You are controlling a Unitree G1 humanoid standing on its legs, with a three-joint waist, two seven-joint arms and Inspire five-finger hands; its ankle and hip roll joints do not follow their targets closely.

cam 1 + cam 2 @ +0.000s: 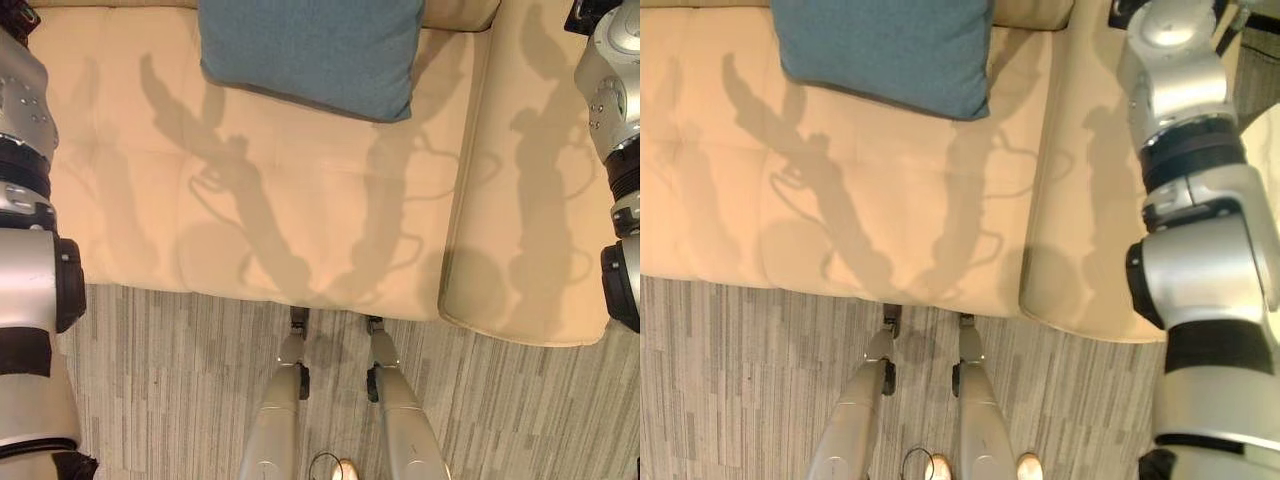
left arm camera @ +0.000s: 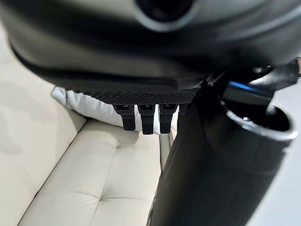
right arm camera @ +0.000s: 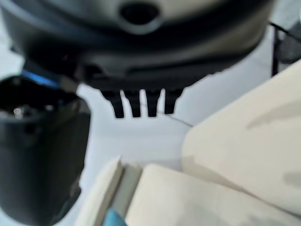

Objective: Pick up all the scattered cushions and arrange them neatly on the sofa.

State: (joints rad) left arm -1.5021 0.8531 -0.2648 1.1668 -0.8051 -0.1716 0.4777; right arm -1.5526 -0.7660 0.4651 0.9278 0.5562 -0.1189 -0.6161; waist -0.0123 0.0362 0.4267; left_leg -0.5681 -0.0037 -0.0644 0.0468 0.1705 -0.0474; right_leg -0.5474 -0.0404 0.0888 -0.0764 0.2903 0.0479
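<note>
One blue cushion (image 1: 312, 52) lies at the back of the cream sofa (image 1: 250, 220), its top cut off by the frame edge. The left hand (image 2: 141, 120) and the right hand (image 3: 141, 104) hang relaxed and straight-fingered, holding nothing, their fingertips blurred.

Both arms are showing silver-grey shells with black bands at the joints. Small screws are dotting the left arm (image 1: 25, 110). Dark fingers (image 2: 146, 123) are hanging in a row.

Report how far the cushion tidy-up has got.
Done: a blue cushion lies on the sofa seat against the backrest. In hand: nothing; left hand and right hand hang open. A white cushion sits at the sofa's end; no cushions visible on the floor.
</note>
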